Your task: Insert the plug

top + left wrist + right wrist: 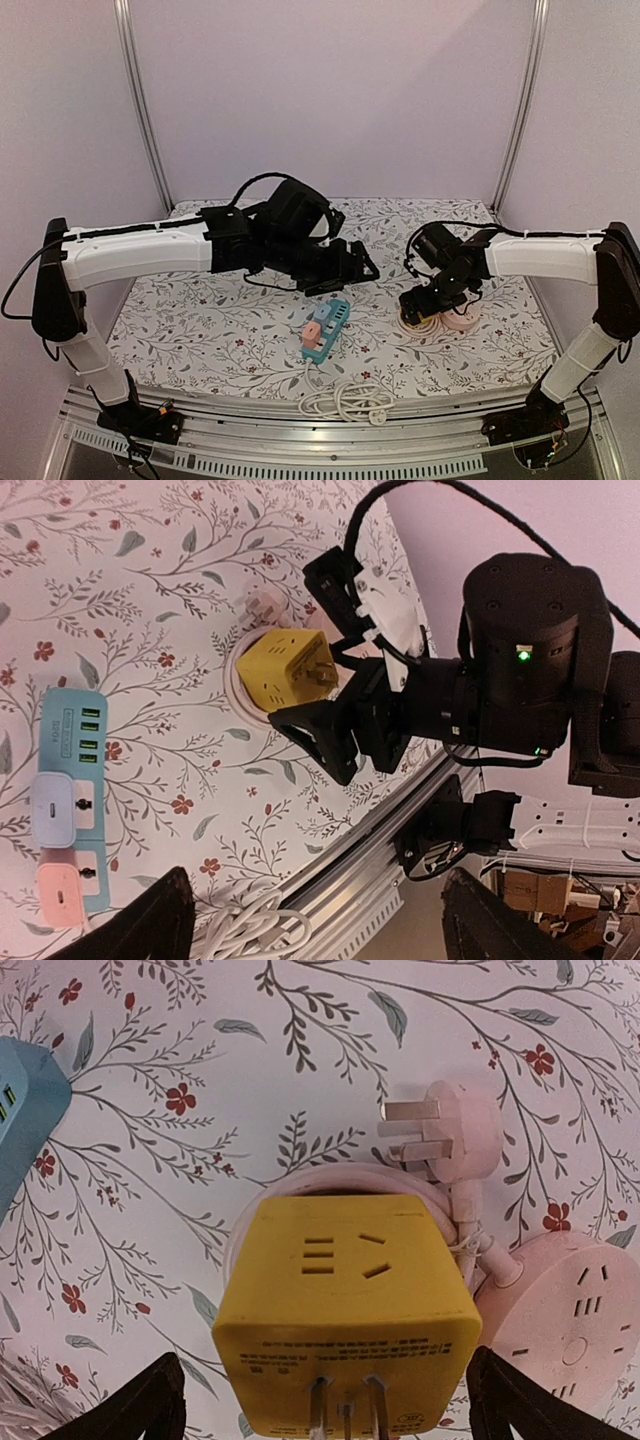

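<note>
Tabletop (200, 320): one, covered in a floral print.
Arms: two, both reaching in over the middle.
Left pincer (318, 900): jaws spread wide with nothing between them, held above the middle of the tabletop.
Right pincer (322, 1370): jaws spread wide, one finger on each side of the yellow plug cube. Bare tabletop shows between the cube and one finger, so it has no hold on it.
Yellow plug cube (345, 1290): one, in the near half toward the right edge. It sits on a coil of pink cord (340, 1178), with socket holes on its top face and metal prongs sticking out of one side.
Pink plug (465, 1135): one, lying just beside the cube, with two flat prongs in view.
Round pink socket (575, 1320): one, just beside the cube and the pink plug.
Blue power strip (60, 705): one, near the middle of the near edge, with four green ports in a row.
Adapters in the strip: two, one white adapter (52, 812) and one pink adapter (62, 892), side by side.
White cable (345, 400): one bundle, at the near edge in front of the strip.
</note>
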Robot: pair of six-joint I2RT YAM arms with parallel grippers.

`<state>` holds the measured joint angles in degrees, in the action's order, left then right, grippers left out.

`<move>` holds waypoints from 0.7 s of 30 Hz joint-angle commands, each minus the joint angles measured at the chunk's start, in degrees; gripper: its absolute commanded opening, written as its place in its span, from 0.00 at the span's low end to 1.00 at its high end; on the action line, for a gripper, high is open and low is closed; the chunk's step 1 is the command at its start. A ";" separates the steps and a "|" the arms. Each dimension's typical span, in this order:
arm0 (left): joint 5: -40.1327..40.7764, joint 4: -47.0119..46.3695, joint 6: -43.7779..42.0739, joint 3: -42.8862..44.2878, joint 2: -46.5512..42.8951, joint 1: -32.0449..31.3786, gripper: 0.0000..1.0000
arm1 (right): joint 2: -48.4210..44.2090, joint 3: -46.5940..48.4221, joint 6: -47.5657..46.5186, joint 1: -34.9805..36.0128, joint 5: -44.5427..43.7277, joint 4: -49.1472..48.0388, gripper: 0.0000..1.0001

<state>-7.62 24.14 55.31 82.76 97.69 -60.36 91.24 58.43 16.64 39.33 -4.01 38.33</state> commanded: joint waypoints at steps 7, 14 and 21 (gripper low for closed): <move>-0.14 1.31 -1.00 -0.40 0.31 0.72 0.84 | 3.14 2.28 -3.43 -0.22 -2.10 -1.73 0.61; 0.46 1.41 -0.44 -0.11 -0.05 1.25 0.86 | -0.41 4.75 -4.84 -0.17 -3.22 -1.44 0.40; 1.71 3.17 6.87 0.91 -1.99 2.68 0.99 | -12.01 5.33 -7.92 -0.14 -0.57 -8.33 0.35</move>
<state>-6.72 25.39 57.01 82.76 97.49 -59.29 86.87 62.61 11.22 39.20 -5.69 36.73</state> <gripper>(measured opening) 0.962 0.612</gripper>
